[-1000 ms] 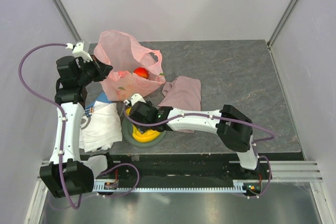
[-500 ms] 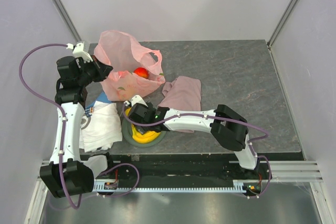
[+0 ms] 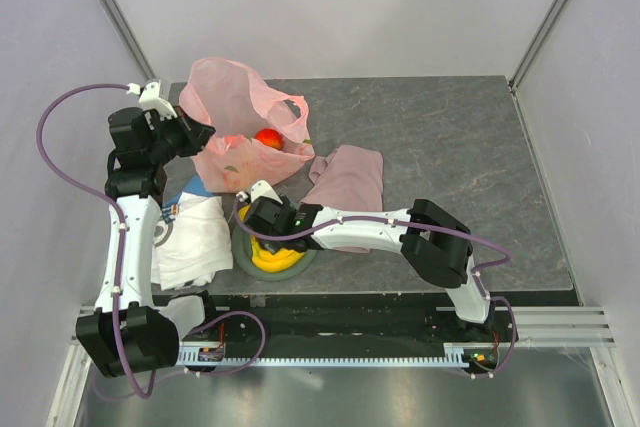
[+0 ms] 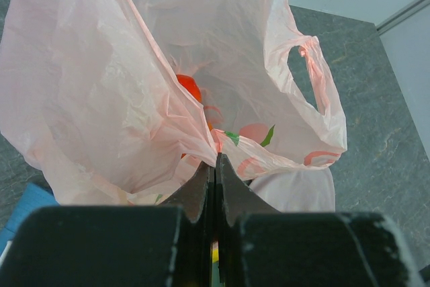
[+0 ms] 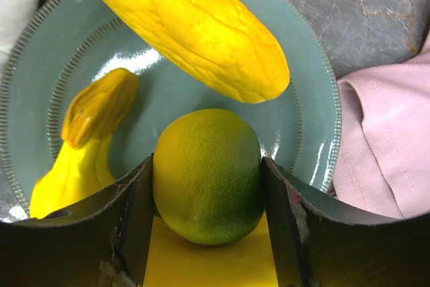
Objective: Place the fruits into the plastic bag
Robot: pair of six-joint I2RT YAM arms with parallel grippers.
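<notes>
Two arms reach over a grey table (image 3: 450, 147). Three fruits lie on the grey-green plate (image 5: 316, 99). They are a yellow oblong fruit (image 5: 195, 28) across its far part, a bunch of bananas (image 5: 87, 146) with the stem end showing, and a small green-yellow fruit (image 5: 208, 176) near its middle, just beside both.

The right gripper (image 5: 207, 189) is lowered over the plate. Its fingers (image 5: 134, 213) stand partly open, one pressed against each side of the small green-yellow fruit, clasping it.

A dusty-pink cloth (image 5: 383, 146) lies just beside the plate's right rim, and a white cloth (image 3: 195, 237) lies to the plate's left.

Beyond the plate stands the plastic bag (image 3: 240, 107), translucent pale pink, with its mouth open and one handle loop hanging free. A red-orange round fruit (image 3: 267, 138) rests inside it.

The left gripper (image 4: 215, 162) is beyond and left of the plate. Its fingers are fully closed, pinching the bag's near rim and holding it up.
</notes>
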